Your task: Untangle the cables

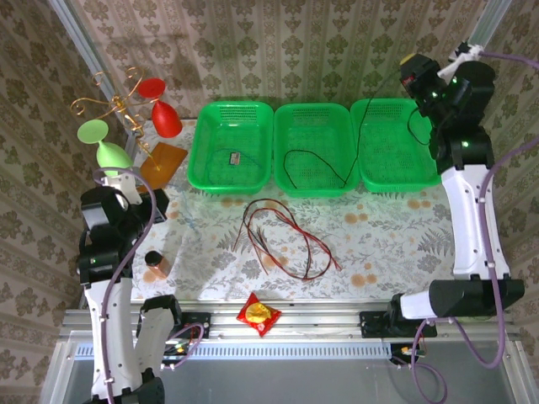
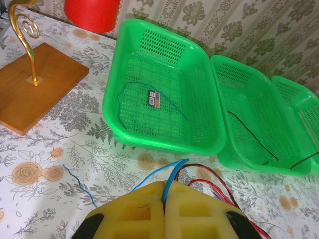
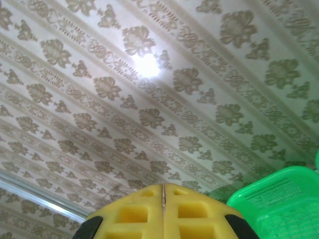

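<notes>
My left gripper (image 2: 164, 191) is shut on a blue cable (image 2: 175, 169), raised over the table in front of the left green basket (image 2: 149, 144). The same gripper (image 1: 158, 202) sits at the table's left side. Another blue strand (image 2: 130, 84) with a small tag lies inside that basket. Red and black cables (image 1: 278, 240) lie looped together on the floral cloth. My right gripper (image 3: 163, 191) is shut and raised high above the right basket (image 1: 396, 181). A thin black cable (image 1: 358, 126) hangs from the right gripper (image 1: 410, 77) down into the middle basket (image 1: 316, 189).
A wooden base with a gold wire stand (image 2: 35, 84) is at the left, with a red cup (image 1: 166, 118) and a green cup (image 1: 105, 147) on it. A red-yellow snack packet (image 1: 258, 314) and a small brown cylinder (image 1: 157, 263) lie near the front edge.
</notes>
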`<state>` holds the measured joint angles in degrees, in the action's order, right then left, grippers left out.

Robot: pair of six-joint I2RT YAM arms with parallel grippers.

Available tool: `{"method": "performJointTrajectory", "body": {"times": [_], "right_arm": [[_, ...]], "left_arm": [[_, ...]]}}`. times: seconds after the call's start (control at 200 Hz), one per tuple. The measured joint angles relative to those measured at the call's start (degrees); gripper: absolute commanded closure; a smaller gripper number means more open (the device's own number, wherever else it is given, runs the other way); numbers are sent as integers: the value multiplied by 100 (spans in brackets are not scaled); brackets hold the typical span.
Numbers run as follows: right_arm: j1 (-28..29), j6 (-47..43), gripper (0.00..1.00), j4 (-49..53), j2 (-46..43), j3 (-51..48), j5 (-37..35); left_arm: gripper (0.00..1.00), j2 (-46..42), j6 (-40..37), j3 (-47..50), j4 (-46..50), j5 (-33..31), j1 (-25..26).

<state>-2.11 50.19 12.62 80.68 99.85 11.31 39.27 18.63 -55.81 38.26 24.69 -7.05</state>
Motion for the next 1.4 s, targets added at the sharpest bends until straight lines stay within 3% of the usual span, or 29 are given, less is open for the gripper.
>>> {"method": "performJointTrajectory", "body": {"times": [0.37,0.615,0.72,0.965,1.005,1.075,1.13,1.27,1.4], "right_arm": [[1113,-380,100,-15,1191,887,-352],[1934,-1283,100,345,2214,431,-1657],[2028,-1478,100,708,2900,76,-1976],[2052,-1816,100,2100,4708,422,-2166],[2059,-1858,89,2253,4859,479,-2166],[2074,-1941,53,2476,4918,496,-2170],[2074,-2026,37,2614,4896,597,-2173],[2074,-2341,18,2675,4476,737,-2216],[2070,-2500,15,2634,3563,726,-2221]], "left_arm": [[100,-26,240,11,-142,-262,664],[100,-87,372,127,-236,-608,1134],[100,-87,391,138,-254,-699,1246],[100,-74,415,142,-254,-850,1464],[100,-63,420,142,-251,-872,1493],[100,-31,431,138,-254,-898,1550],[100,7,431,103,-229,-933,1591],[100,170,431,-267,-109,-981,1646],[100,337,461,-807,-103,-1021,1674]]}}
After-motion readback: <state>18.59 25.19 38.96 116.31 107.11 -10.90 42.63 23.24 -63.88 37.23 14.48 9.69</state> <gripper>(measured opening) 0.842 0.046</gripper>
